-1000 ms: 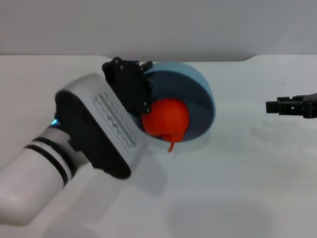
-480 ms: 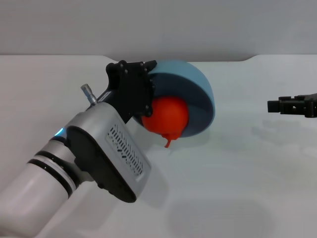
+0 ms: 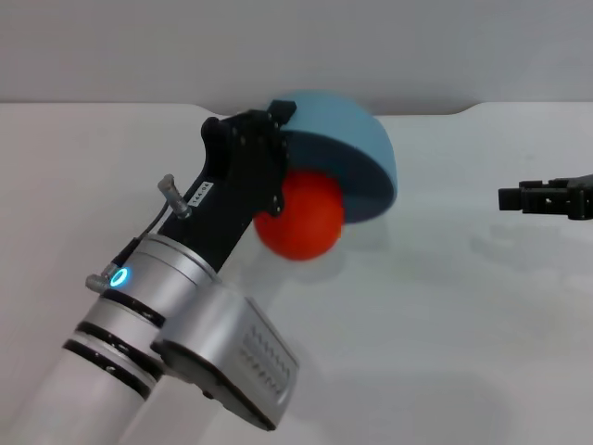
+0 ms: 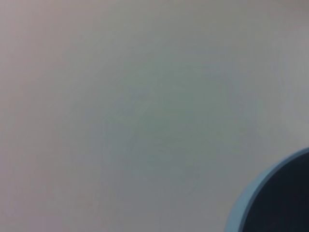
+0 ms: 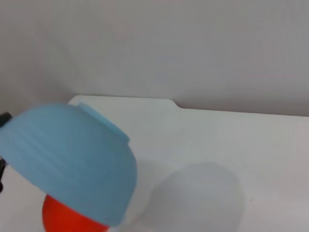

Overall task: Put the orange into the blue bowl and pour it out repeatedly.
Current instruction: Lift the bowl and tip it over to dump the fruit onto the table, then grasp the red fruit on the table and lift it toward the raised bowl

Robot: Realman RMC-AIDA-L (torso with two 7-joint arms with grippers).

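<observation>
Tipping bowl over the orange

Gripping the bowl (image 3: 347,153) at its rim, the left gripper (image 3: 269,139) holds it nearly upside down above the table (image 3: 445,306), its mouth facing down and toward the robot. The orange (image 3: 299,219) sits just under that mouth, partly covered by the rim; whether it touches the table is hard to tell. The right gripper (image 3: 519,198) hangs well off to the right, holding nothing; how wide it stands cannot be made out.

The left arm (image 3: 185,306) and tipped blue bowl (image 3: 347,158) are hogging the surface's (image 3: 445,334) middle; the stretch toward the right pincer (image 3: 508,198) is sitting open.
</observation>
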